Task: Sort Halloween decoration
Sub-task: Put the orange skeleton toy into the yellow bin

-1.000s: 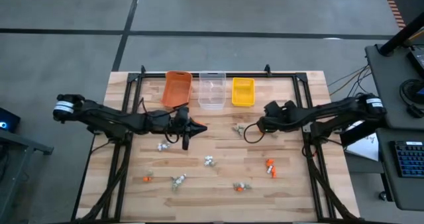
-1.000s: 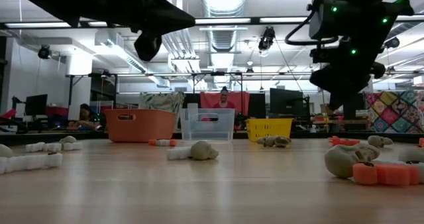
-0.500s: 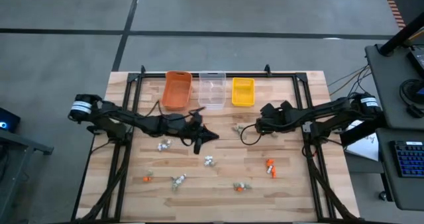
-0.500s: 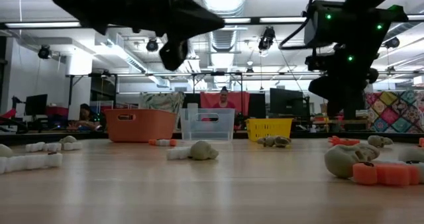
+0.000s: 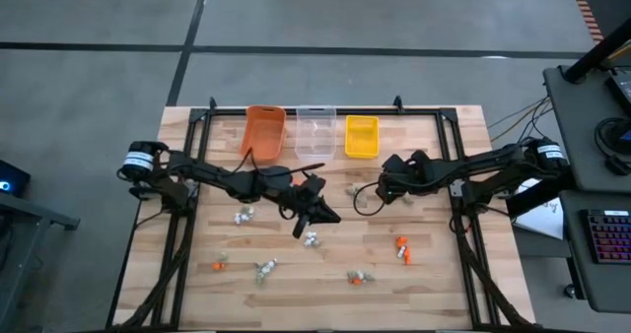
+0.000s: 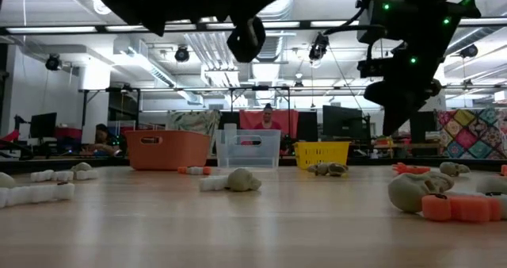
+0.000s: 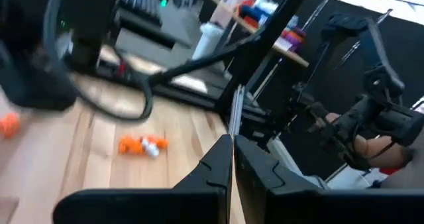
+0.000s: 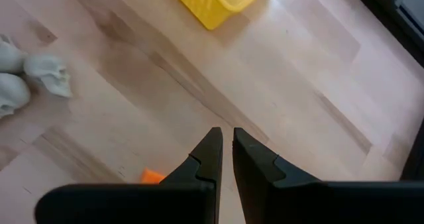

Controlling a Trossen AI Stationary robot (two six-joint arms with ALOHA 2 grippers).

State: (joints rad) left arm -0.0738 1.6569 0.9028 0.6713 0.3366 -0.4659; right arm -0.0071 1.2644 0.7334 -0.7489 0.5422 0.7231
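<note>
Two arms hang over the wooden surface (image 5: 434, 264), and neither carries anything. The left hand (image 5: 317, 215) is stretched out toward the middle, raised above the surface and just on the far side of a small pale trinket (image 5: 312, 239). Its fingers (image 7: 218, 164) are pressed together with only a thin slit between them and nothing in it. The right hand (image 5: 379, 187) is poised nearer the right side, close to another grey-tan trinket (image 5: 355, 191); its fingers (image 8: 209, 151) are likewise nearly closed and empty.

Judging by this, the step in hand is an approach to a pick, most likely the right hand going for the grey-tan trinket near it. The next move would call for parting the fingers, coming down around that small piece and closing on it, then carrying it to one of the three bins at the far edge: orange (image 5: 264, 133), clear (image 5: 315, 132) and yellow (image 5: 361, 136). Which bin suits it is a guess from colour.

The decorations lie scattered across the middle and near part of the surface, some close together by the right hand. From table height, the grey-tan ones read as little skulls (image 6: 413, 190) and the white ones as knobbly bone shapes (image 6: 43, 193), with bright orange pieces (image 6: 463, 207) among them. All are far smaller than a hand, so a slightly off-centre close could easily nudge one aside. None shows clearly inside a bin.
</note>
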